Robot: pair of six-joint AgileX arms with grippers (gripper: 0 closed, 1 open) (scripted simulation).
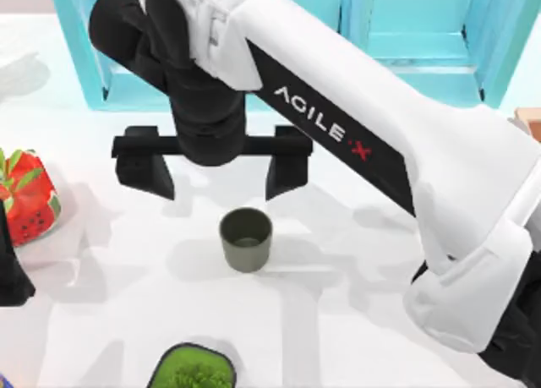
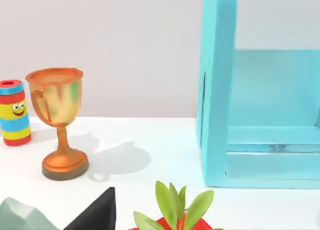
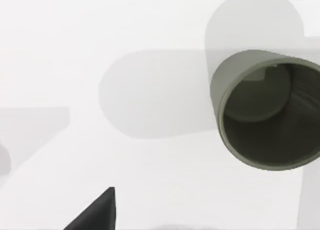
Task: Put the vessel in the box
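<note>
Above the vessel (image 1: 246,239), clear table all round, right end effector (image 1: 218,175) hangs wide open, empty.

Top and right wrist cameras share the vessel (image 1: 246,239).

White arm, black end effector (image 1: 215,175), AgileX lettering.
</note>
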